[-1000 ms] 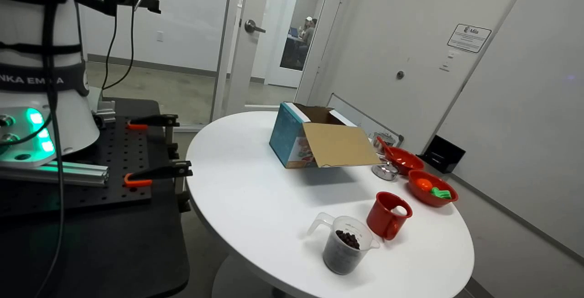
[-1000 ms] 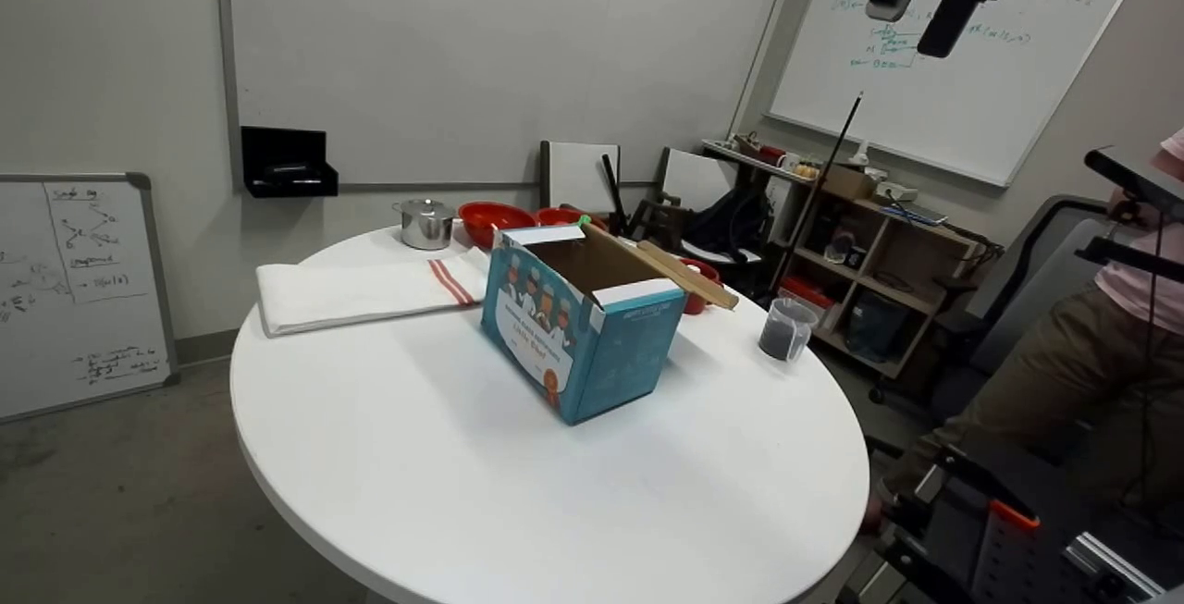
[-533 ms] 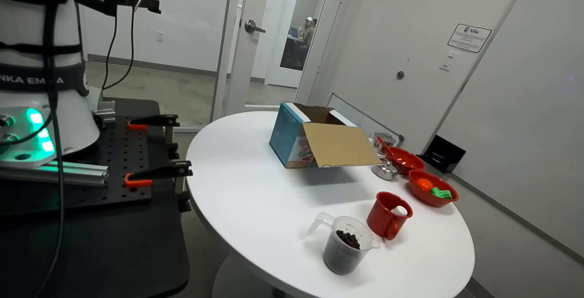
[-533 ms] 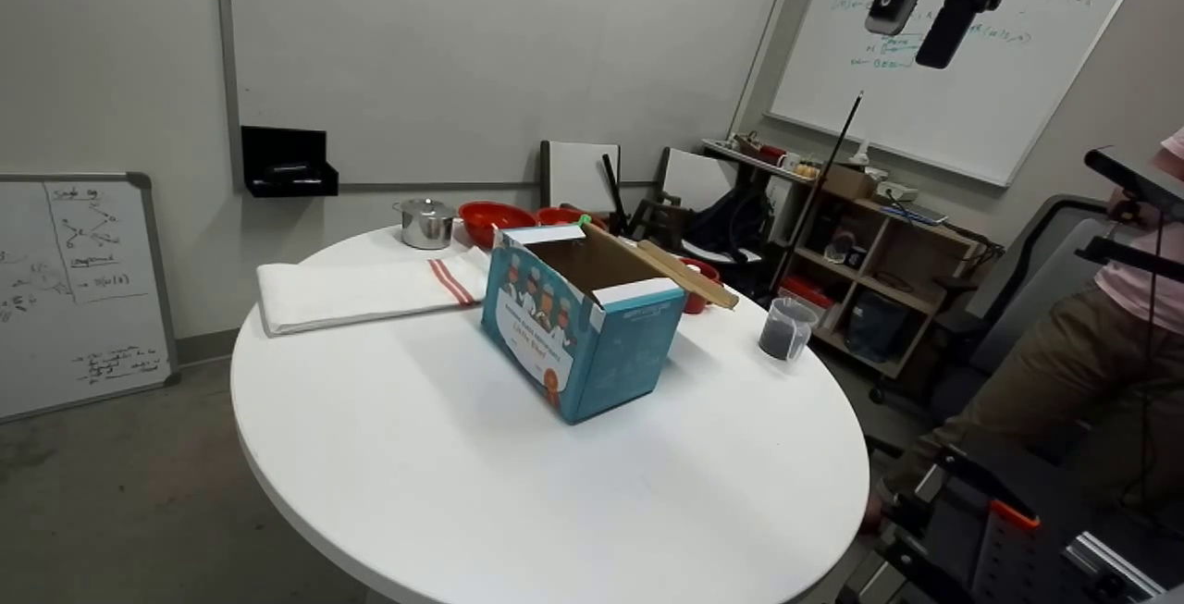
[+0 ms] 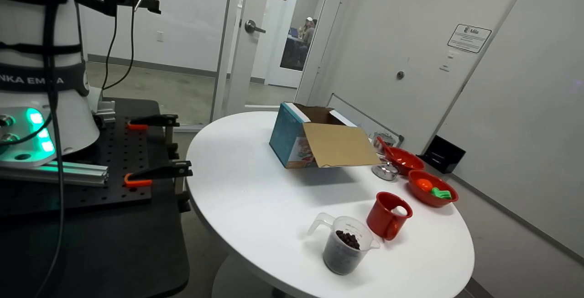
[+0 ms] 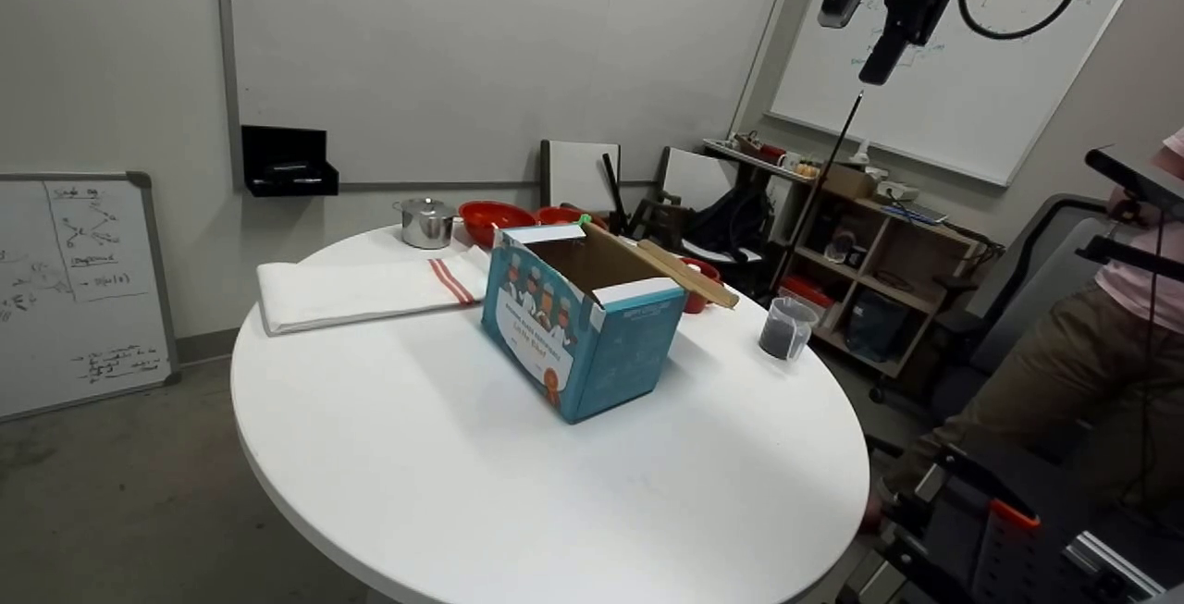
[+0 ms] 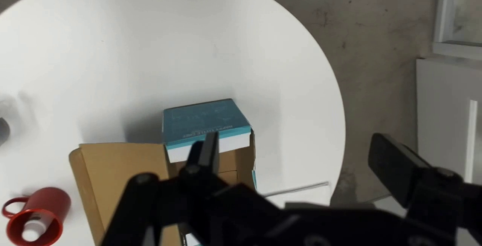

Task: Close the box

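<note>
Spread fingers hang above the box. Its flap, nine o'clock in wrist view, is best lifted from beneath.

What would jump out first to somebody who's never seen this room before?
Probably the teal-blue box, standing open on the round white table, its wide brown flap jutting out past its side. Next, the black gripper, hanging higher than the box with its jaws apart and nothing between them. Then the bright red mug near the clear measuring cup in an exterior view.
</note>
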Robot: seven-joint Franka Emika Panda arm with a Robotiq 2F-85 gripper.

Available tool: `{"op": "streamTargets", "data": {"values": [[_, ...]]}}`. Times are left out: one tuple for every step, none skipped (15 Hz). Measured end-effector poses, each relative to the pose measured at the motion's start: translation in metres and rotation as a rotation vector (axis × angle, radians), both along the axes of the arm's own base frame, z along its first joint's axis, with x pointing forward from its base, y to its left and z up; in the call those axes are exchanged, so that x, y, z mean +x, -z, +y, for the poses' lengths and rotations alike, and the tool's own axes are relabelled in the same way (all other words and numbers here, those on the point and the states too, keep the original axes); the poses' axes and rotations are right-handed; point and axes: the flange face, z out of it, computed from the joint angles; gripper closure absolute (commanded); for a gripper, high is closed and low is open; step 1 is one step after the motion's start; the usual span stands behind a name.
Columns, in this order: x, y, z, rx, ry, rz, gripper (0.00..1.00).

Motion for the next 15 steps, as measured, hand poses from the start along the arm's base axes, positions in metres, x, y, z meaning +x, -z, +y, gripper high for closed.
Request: {"op": "streamTargets", "data": {"values": [[0.007, 0.002, -0.017, 0.053, -0.005, -0.004, 0.0], [0.013, 0.006, -0.033, 0.104, -0.006, -0.005, 0.0], [0.019, 0.01, -0.05, 0.154, -0.005, -0.005, 0.0], [0.023, 0.015, -0.065, 0.199, -0.007, -0.003, 0.0], [0.027, 0.02, -0.078, 0.245, -0.017, 0.0, 0.0], [0.03, 0.025, -0.09, 0.288, -0.034, 0.003, 0.0], [0.032, 0.03, -0.099, 0.334, -0.06, 0.006, 0.0], [0.035, 0.035, -0.107, 0.376, -0.091, 0.006, 0.0], [0.037, 0.04, -0.113, 0.419, -0.121, 0.007, 0.0], [0.04, 0.044, -0.118, 0.457, -0.15, 0.011, 0.0], [0.042, 0.047, -0.121, 0.485, -0.175, 0.023, 0.0], [0.045, 0.05, -0.124, 0.5, -0.191, 0.033, 0.0], [0.048, 0.052, -0.126, 0.507, -0.2, 0.04, 0.0], [0.051, 0.053, -0.126, 0.509, -0.203, 0.043, 0.0], [0.052, 0.053, -0.126, 0.51, -0.205, 0.046, 0.0]]}}
